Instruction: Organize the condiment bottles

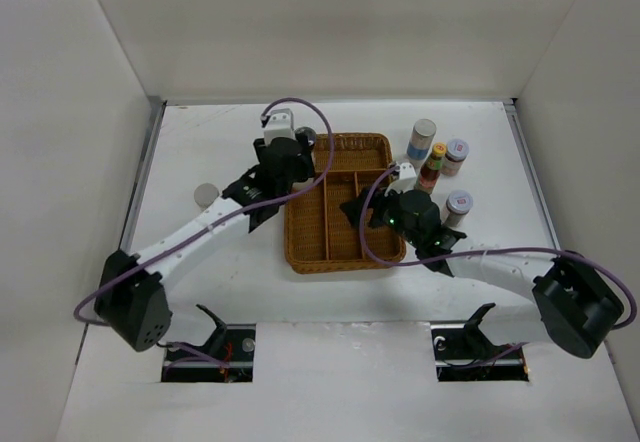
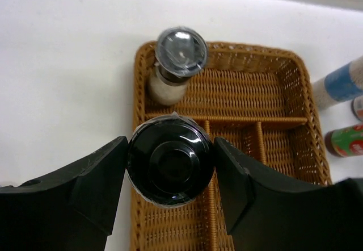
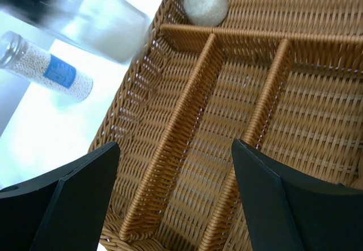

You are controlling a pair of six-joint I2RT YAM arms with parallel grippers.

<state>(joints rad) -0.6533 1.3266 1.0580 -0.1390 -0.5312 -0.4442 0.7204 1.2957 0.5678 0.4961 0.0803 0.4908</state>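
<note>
The dark-lidded bottle (image 2: 170,159) is clamped between the fingers of the left gripper (image 2: 170,174). Its lid is seen as a round, glossy black disc, and it is held over the left rim of the wicker basket (image 2: 272,58). Just beyond it, a clear-capped shaker (image 2: 180,49) of white grains is stood in the basket's far left corner. The right gripper (image 3: 176,166) is held wide open above the basket's long compartments.

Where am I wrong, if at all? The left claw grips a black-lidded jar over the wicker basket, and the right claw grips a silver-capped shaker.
The right claw is the mistake: the right gripper stands open and empty above the wicker basket, as the right wrist view shows. The left gripper does grip the black-lidded jar over the basket.
</note>
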